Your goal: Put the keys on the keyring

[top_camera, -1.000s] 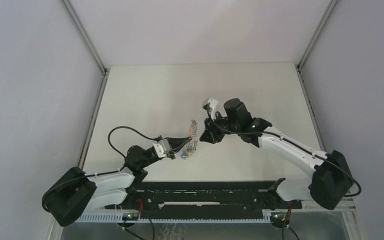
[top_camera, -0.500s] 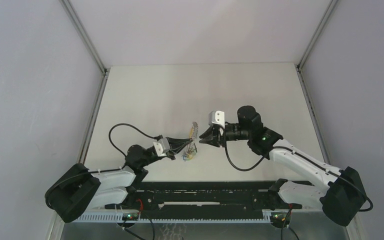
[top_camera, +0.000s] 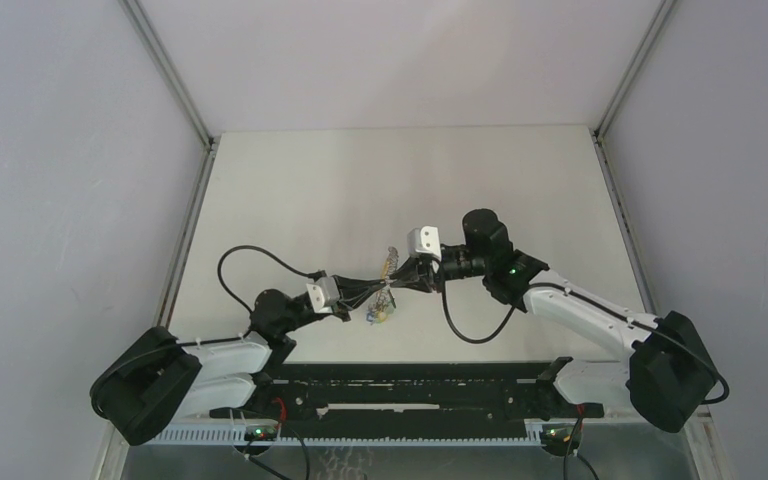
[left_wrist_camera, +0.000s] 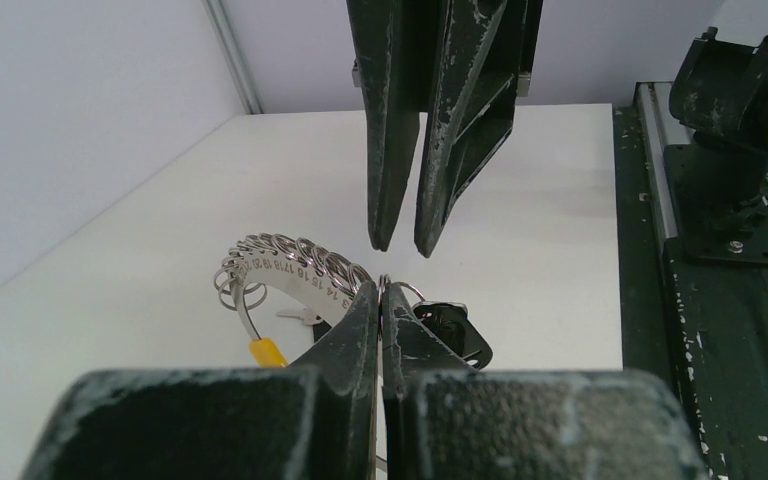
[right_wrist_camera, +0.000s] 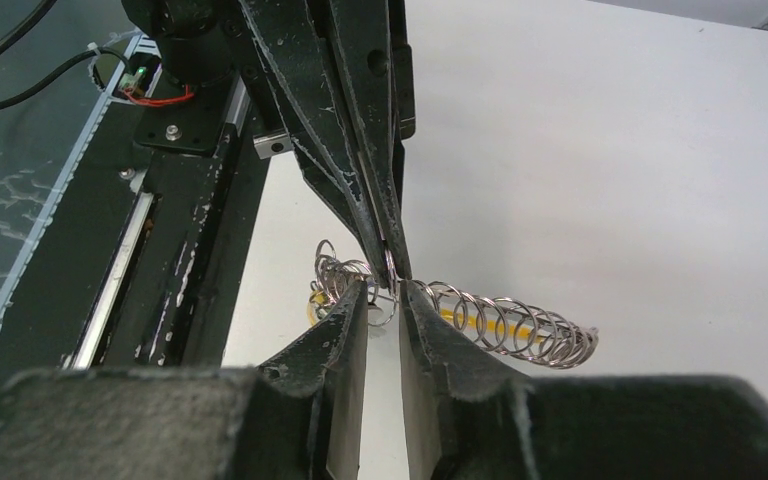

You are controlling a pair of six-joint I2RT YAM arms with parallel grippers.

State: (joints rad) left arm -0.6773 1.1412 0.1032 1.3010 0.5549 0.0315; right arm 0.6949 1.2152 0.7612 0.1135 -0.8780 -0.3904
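Note:
The keyring is a curved numbered metal band carrying a row of small silvery rings; it also shows in the right wrist view and the top view. My left gripper is shut on one small ring partway along the row and holds it above the table. A yellow tag and a black key head hang below it. My right gripper is slightly open, tip to tip with the left fingers, its jaws either side of the held ring. Other keys are hidden.
The white table stretches beyond both grippers, with grey walls on three sides. The black base rail runs along the near edge. A black cable loops over the left arm.
My right gripper has turned and moved left and up, coming tip to tip with the left gripper. The left gripper has stayed put, holding the keyring.

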